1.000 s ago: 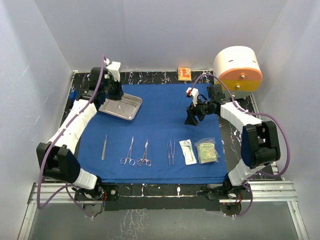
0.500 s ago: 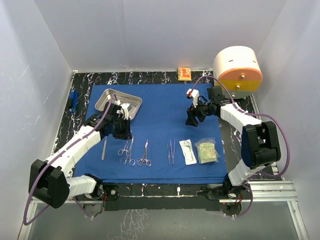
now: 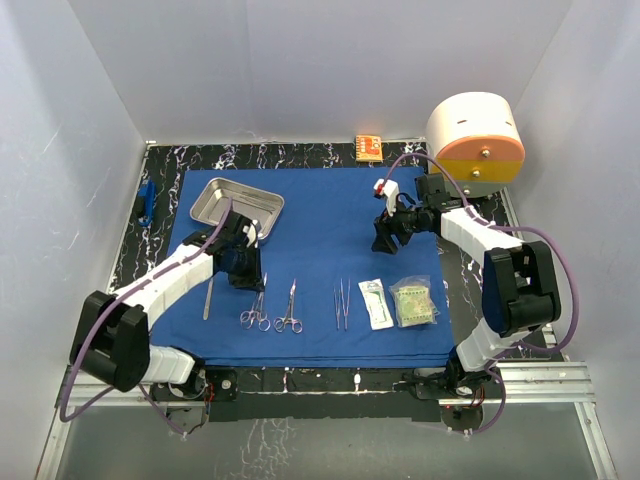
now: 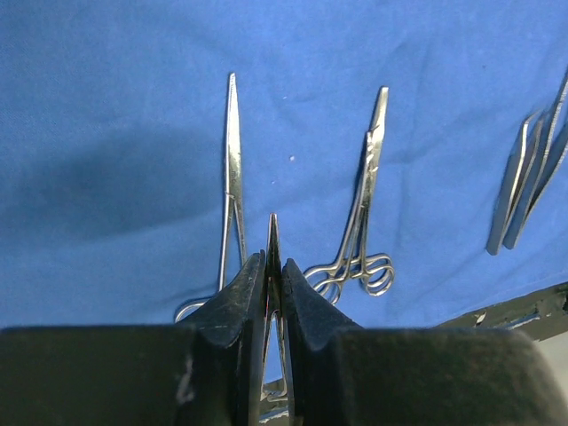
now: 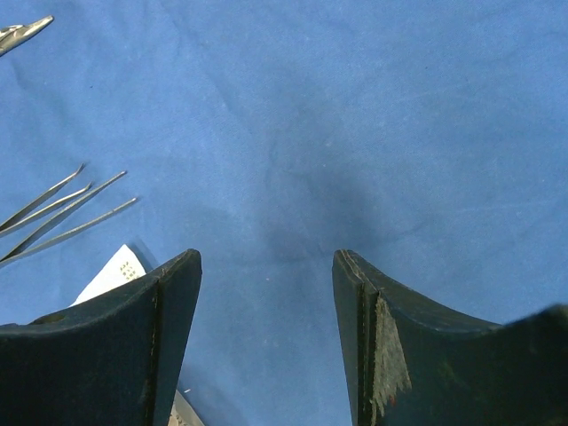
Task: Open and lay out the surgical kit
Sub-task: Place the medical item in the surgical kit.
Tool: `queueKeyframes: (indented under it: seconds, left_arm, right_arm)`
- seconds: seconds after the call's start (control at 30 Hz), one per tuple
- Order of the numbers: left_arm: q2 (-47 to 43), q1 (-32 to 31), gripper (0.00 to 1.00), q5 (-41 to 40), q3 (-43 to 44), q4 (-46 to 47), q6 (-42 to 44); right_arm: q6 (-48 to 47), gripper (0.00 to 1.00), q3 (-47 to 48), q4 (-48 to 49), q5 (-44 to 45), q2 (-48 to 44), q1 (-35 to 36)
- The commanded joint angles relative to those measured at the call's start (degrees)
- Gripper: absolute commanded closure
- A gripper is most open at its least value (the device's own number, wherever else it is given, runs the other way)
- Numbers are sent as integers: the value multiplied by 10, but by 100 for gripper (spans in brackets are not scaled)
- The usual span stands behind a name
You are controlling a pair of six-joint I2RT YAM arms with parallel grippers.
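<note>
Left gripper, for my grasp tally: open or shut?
Shut on a slim metal instrument: the left gripper pinches its pointed tip above the blue drape.

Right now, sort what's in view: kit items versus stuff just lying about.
Job in hand: blue drape, steel tray, single tweezers, ring-handled forceps, paired tweezers, sealed packets, pointed instrument held in the left gripper.

Lying about: cream-and-orange cylinder, small orange box, small blue object left of the drape.
</note>
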Motion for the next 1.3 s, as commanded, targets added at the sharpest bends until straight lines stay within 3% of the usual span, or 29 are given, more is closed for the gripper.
queueKeyframes:
  seconds: [0.0,0.23,0.6,1.27]
  left_arm:
    - [9,-4,100,-7,-18,-9,-19]
    - [42,-34,100,-40,6,20,42]
    - [62,-36,100,-72,8,40,62]
    - [86,-36,99,-64,10,36,29]
  right_arm:
    - [-5,41,2,15,-6,9,-2]
    - [-8,41,4,11,-8,17,-2]
    - [-10,41,13,-2,-12,33,-2]
    - [-11,42,14,-6,-11,40,-2]
